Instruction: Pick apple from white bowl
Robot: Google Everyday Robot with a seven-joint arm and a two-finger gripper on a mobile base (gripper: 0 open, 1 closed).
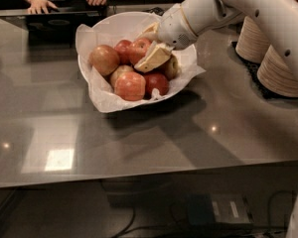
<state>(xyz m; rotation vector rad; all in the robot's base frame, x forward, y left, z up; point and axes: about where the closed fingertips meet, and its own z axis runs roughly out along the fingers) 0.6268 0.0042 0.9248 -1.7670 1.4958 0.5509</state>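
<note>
Hand (145, 51) dips low into white bowl (120, 20) so apple (137, 45) sits right at its tip; grasping or released, cannot tell. Paper lining (95, 94) cradles heap.

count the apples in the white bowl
7 in the white bowl: orange-tan apple left, two red apples at back, pale apple in the middle, red-yellow apple front, deep-red apple front right, yellowish apple right, beneath the gripper, which may hide more.

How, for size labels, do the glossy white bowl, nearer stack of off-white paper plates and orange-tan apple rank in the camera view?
Largest first:
glossy white bowl
nearer plate stack, partly hidden
orange-tan apple
The gripper is low inside the bowl.
</note>
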